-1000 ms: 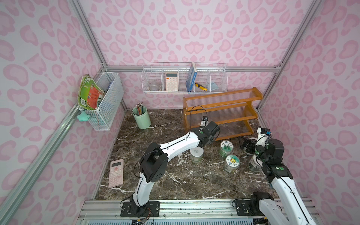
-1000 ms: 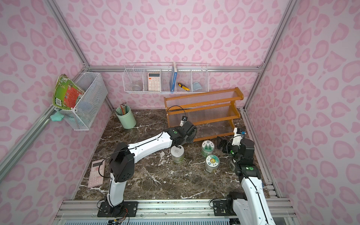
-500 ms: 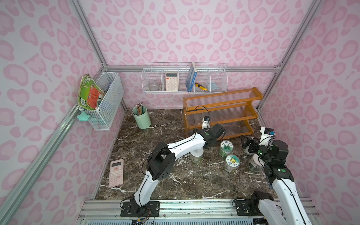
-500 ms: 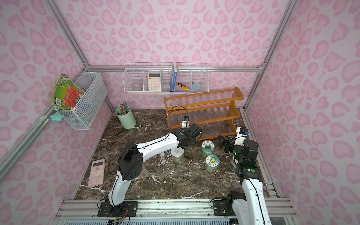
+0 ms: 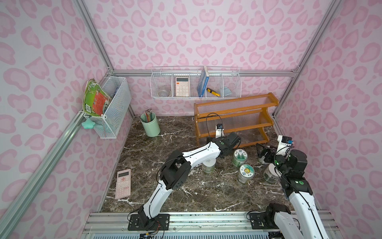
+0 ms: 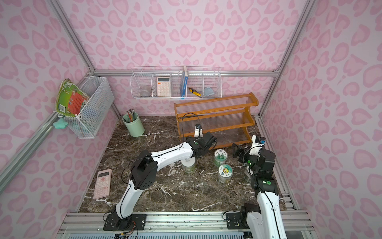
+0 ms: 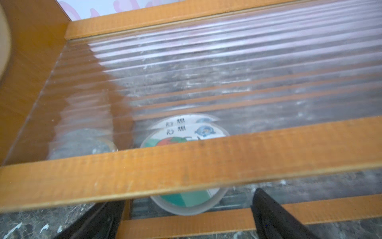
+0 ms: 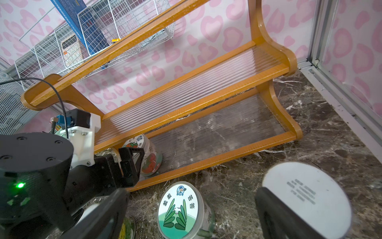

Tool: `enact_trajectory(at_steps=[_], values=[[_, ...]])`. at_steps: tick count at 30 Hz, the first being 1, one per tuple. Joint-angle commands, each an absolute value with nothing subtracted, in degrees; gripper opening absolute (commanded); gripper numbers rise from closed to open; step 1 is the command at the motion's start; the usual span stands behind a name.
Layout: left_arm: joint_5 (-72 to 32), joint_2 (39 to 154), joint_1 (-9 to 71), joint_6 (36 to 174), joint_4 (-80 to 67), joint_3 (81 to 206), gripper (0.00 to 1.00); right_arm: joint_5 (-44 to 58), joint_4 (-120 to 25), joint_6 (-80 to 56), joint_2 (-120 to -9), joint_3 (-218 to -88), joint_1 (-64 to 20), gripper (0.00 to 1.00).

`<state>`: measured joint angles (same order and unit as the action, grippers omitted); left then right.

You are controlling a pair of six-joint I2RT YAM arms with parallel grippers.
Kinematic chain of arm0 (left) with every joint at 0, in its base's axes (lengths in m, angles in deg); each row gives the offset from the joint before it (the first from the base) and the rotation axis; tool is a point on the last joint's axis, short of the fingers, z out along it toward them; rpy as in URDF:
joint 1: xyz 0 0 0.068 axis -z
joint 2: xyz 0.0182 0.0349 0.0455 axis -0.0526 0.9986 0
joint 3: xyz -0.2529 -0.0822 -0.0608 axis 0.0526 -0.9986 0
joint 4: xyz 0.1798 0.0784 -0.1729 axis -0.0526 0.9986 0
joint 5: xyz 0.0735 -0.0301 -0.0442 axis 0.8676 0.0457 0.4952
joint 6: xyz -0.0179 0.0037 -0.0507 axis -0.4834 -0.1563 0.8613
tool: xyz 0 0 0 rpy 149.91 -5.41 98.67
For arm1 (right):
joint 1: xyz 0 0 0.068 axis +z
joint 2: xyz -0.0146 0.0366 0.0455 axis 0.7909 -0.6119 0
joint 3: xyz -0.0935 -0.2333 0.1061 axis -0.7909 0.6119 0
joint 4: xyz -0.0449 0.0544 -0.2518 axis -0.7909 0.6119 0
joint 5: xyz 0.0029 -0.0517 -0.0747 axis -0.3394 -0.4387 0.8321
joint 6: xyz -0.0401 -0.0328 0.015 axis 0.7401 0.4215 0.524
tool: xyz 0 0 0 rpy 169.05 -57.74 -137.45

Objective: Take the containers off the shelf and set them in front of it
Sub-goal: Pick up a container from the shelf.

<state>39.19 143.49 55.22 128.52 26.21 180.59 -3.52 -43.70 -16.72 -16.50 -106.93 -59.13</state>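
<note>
The wooden shelf (image 5: pixel 233 120) (image 6: pixel 215 118) stands at the back right. One container (image 7: pixel 186 132) (image 8: pixel 149 157) stands on its lowest tier at the left end. My left gripper (image 5: pixel 235 140) (image 7: pixel 186 209) is open just in front of it, fingers (image 7: pixel 275 217) wide on either side and not touching. Other containers stand on the floor in front: a white-lidded one (image 5: pixel 208 165), a green-lidded one (image 5: pixel 239 157) (image 8: pixel 179 209), a yellow-pictured one (image 5: pixel 246 172), and two (image 5: pixel 270 175) under the right arm. My right gripper (image 5: pixel 261 151) (image 8: pixel 191 192) hangs open and empty beside a white-lidded container (image 8: pixel 306 198).
A mint-green pencil cup (image 5: pixel 150 126) stands at the back left and a pink calculator (image 5: pixel 123 183) lies at the front left. Wire baskets hang on the back wall (image 5: pixel 195 82) and left wall (image 5: pixel 111 109). The right wall is close to the right arm.
My left arm has shifted a little to the right, its open gripper still at the shelf's lowest tier. The right arm has shifted only slightly.
</note>
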Motion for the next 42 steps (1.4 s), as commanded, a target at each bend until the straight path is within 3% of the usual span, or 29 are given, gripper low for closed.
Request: enact_trajectory(at_steps=[1,30,42], values=[[42.1,145.2,55.2,130.5,27.8,182.7,1.00,-3.2,-45.8,-16.2,-16.3,-106.8,-59.2,0.99],[49.8,152.1,55.8,139.1,35.5,188.6,1.00,-2.6,-46.3,-15.7,-14.4,-104.5,-59.4,0.99],[46.9,153.1,54.2,141.6,34.9,188.4,1.00,-2.4,-46.0,-15.4,-14.0,-104.6,-59.3,0.99]])
